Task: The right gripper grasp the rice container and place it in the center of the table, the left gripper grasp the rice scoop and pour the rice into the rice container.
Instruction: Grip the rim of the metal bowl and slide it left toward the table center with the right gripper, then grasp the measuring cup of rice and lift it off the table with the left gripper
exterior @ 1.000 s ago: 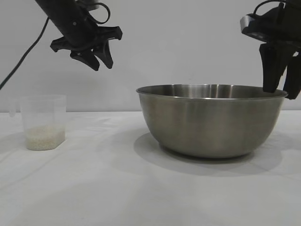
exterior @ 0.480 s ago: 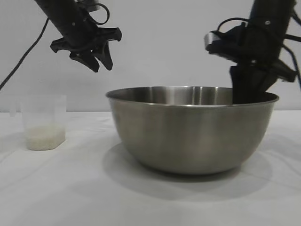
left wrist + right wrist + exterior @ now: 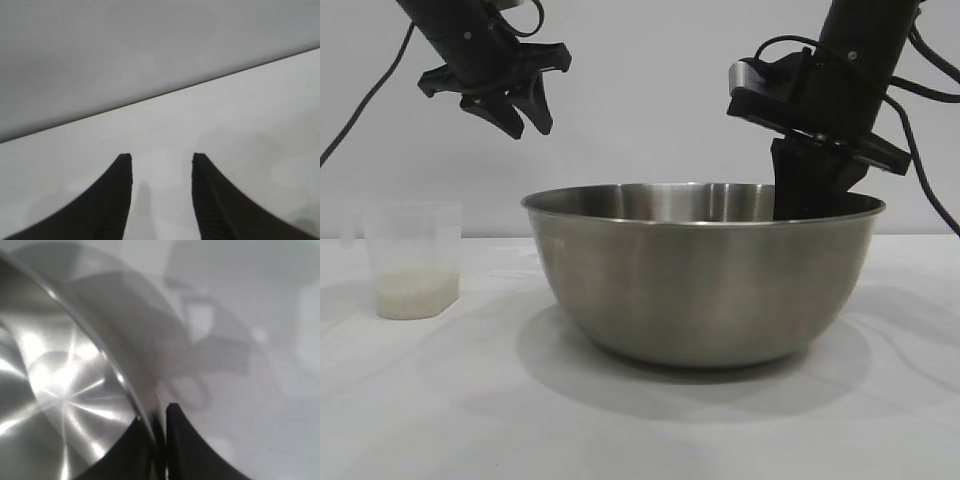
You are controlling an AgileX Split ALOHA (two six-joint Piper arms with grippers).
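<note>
Since the earlier frame, rice container (image 3: 705, 270) has shifted toward tabletop (image 3: 440, 400) center; my right pincer (image 3: 159, 427) grips its rim. Left pincer (image 3: 510, 105) hovers part-open; scoop (image 3: 412, 260) untouched.

The large round brushed stainless-steel rice container (image 3: 705, 275) has slid across the white table (image 3: 440, 400) toward the exterior view's left, closer to the small clear plastic rice scoop (image 3: 412, 260). The black claw-like right gripper (image 3: 159, 432), open above the bowl's right edge a second ago, has come down and leftward with it and now pinches its rolled rim.
</note>
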